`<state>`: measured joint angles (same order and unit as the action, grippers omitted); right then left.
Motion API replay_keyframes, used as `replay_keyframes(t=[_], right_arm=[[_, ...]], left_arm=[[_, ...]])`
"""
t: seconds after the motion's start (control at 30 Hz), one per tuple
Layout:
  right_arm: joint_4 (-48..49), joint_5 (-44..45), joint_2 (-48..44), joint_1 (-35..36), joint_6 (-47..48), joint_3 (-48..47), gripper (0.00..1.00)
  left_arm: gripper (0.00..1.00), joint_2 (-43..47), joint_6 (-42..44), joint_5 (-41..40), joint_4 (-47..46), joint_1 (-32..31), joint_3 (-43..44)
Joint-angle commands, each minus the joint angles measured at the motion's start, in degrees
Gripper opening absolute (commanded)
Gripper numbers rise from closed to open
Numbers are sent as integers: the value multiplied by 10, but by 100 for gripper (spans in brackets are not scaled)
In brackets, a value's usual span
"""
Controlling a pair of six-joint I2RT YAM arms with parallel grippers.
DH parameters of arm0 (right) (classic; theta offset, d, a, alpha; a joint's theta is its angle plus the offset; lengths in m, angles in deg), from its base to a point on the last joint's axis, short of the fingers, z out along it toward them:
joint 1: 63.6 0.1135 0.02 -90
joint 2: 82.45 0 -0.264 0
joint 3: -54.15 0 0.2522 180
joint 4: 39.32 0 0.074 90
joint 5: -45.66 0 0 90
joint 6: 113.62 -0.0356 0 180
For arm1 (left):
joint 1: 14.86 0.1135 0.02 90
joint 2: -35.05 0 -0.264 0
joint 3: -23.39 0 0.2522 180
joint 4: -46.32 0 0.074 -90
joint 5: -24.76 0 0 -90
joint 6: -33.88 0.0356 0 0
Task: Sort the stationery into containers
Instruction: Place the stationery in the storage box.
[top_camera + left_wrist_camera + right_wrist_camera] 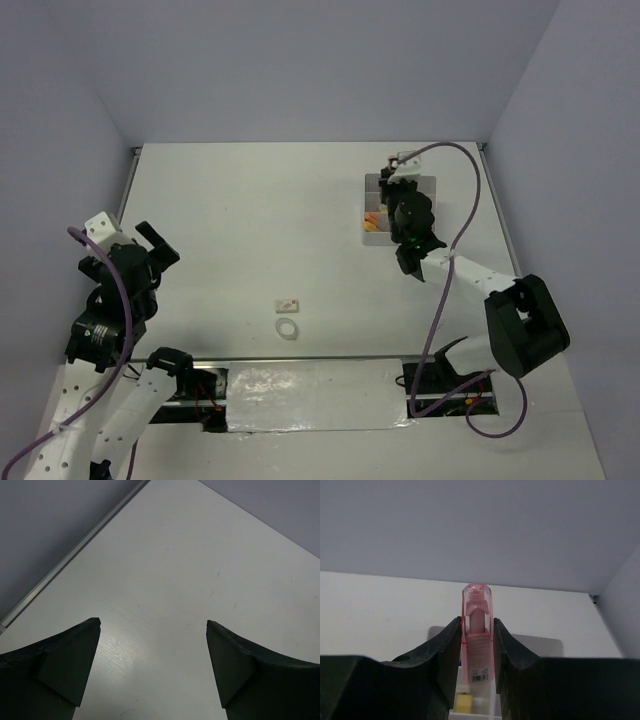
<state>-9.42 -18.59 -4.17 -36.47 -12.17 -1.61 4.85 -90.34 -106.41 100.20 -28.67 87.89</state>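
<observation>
1. The right gripper (477, 623) is closed partway on a pink highlighter (478, 647). Its black fingers pinch the barrel from both sides, and the capped end sticks out beyond the fingertips.
2. In the overhead view the right arm reaches over the white container (369, 192) at the far right of the table (250, 230). The arm hides which compartment lies under the highlighter.
3. The left gripper (153, 624) is spread wide and holds nothing. It hangs over bare tabletop at the near left.
4. A small white piece (290, 302) and a clear ring (287, 329) lie close together near the front edge of the table, well apart from the container.
5. Risk: the highlighter is long and the compartments are small squares. Released at a slant, it could come to rest across a divider or topple out onto the table.
6. Risk: the barrel looks like smooth, glossy plastic, so it may slide or swivel between the fingers if the wrist tilts.
7. Risk: some orange pieces (373, 219) already sit in one cell, and a drop into an occupied cell could jam or bounce.
8. Materials: the highlighter is translucent pink with a rounded cap and a small barcode label. The container is matt white plastic with thin walls. The table is flat, white and faintly scuffed.
</observation>
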Motion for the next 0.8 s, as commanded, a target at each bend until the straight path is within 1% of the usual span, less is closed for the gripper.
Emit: replay_keyframes(t=[0.0, 0.03, 0.1, 0.13, 0.3, 0.4, 0.47, 0.53, 0.63, 0.77], right_arm=[[137, 4, 4, -71, -9, 9, 0], [123, -10, 9, -87, -32, 3, 0], [128, -27, 27, -120, -50, 3, 0], [140, -44, 32, -128, -53, 4, 0], [104, -74, 71, -161, -76, -19, 0], [93, -111, 93, -188, -105, -24, 0], [88, -155, 105, -209, -133, -24, 0], [104, -187, 115, -224, -142, -19, 0], [114, -214, 123, -231, -155, -14, 0], [124, -216, 129, -233, -148, -14, 0]], left_arm=[[99, 4, 21, 15, -30, -6, -4], [99, 3, 22, 17, -32, -7, -4], [99, 1, 27, 24, -36, -8, -6], [99, 0, 28, 28, -38, -8, -6], [99, -2, 31, 30, -40, -9, -7], [99, -5, 33, 34, -42, -9, -6], [99, -6, 34, 37, -43, -9, -7], [99, -6, 35, 38, -43, -9, -7], [99, -7, 36, 40, -44, -9, -8], [99, -8, 38, 43, -45, -9, -8]])
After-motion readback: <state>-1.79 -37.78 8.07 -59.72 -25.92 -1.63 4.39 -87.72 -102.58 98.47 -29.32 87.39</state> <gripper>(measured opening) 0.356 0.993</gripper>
